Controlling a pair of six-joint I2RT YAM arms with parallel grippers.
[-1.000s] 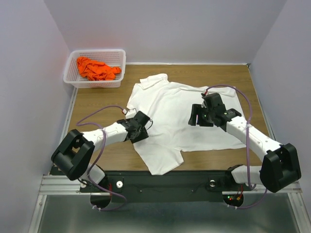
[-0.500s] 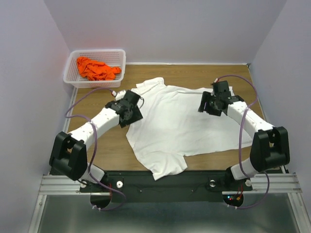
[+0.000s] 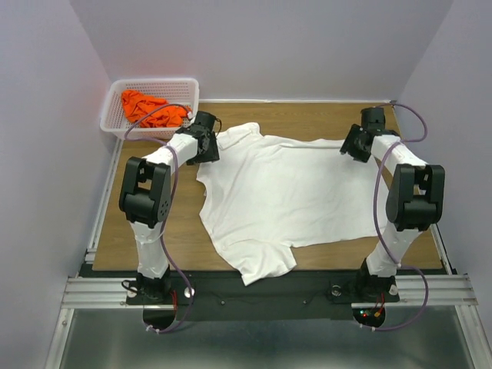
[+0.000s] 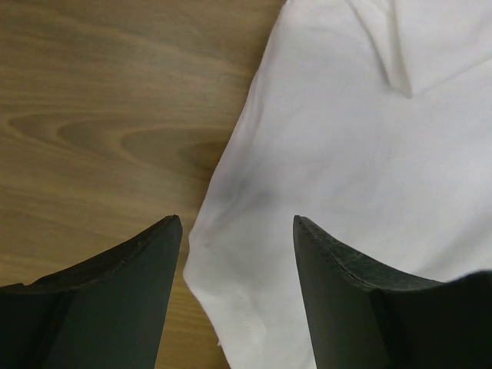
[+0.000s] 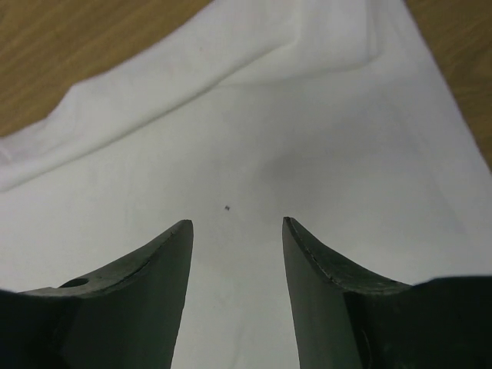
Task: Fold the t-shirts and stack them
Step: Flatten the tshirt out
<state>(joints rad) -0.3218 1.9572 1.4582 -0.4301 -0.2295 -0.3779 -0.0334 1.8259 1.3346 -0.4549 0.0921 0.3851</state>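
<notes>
The white t-shirt (image 3: 284,192) lies spread on the wooden table, collar toward the far left. Its near sleeve hangs toward the front edge. My left gripper (image 3: 206,146) sits at the shirt's far left edge beside the collar. In the left wrist view this gripper (image 4: 237,223) is open, with a hemmed corner of the white cloth (image 4: 346,138) lying between the fingers. My right gripper (image 3: 355,146) is at the shirt's far right corner. Seen from its own wrist, it (image 5: 237,223) stands open just above flat white cloth (image 5: 269,138). The orange t-shirt (image 3: 150,109) lies crumpled in a basket.
A white mesh basket (image 3: 115,127) stands at the far left corner against the wall. Bare wooden table (image 3: 154,207) shows left of the shirt, and a strip of it behind the shirt. Grey walls close in the sides and back.
Both arms moved to the shirt's far corners, left arm along the left edge to the collar side, right arm to the far right. The shirt's far edge lies about as before.
</notes>
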